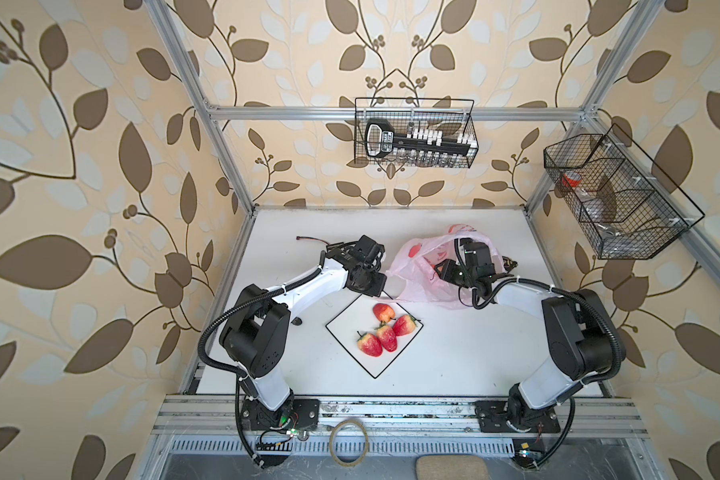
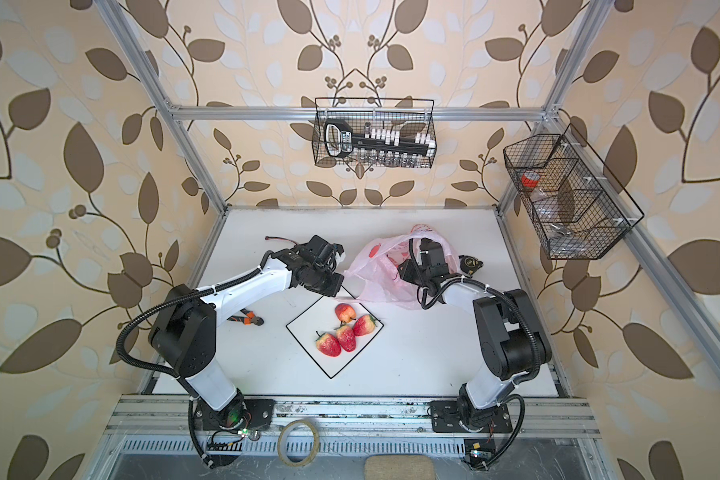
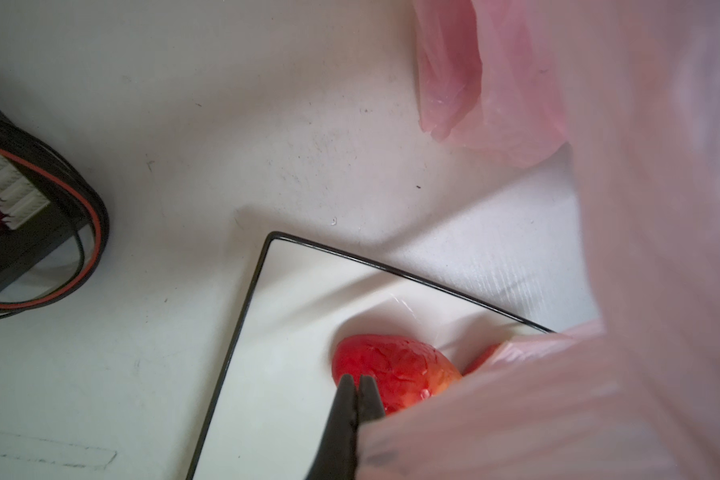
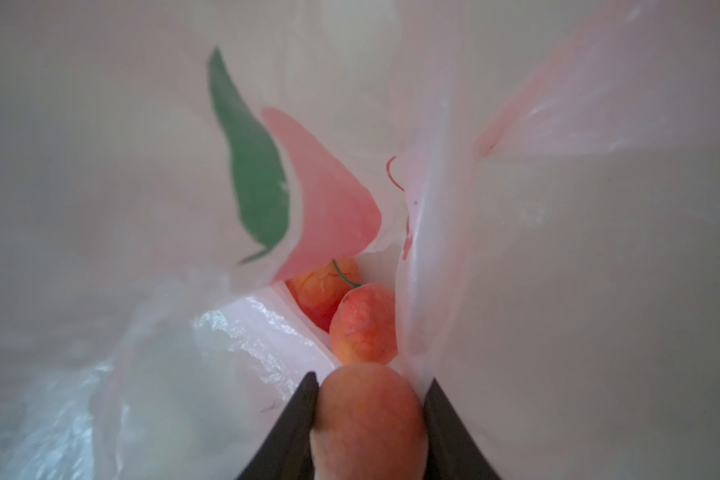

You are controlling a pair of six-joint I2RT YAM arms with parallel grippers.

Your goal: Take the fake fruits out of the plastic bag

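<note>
Sitting inside the plastic bag (image 1: pixel 416 286), my right gripper (image 4: pixel 371 378) clasps a pinkish-orange fruit (image 4: pixel 368 424) between half-open fingers (image 4: pixel 292 424); the next fruit (image 4: pixel 364 326) lies straight beyond the tips. My left gripper (image 3: pixel 356 384) pinches the bag's rim.

Soft, even light; the white worktop (image 1: pixel 454 353) is bright, shadows faint. Both top views bow at the edges. Up close the plastic bag (image 4: pixel 558 249) is a milky blur with glare on crinkles, the nearest fake fruit (image 4: pixel 366 415) unfocused.
</note>
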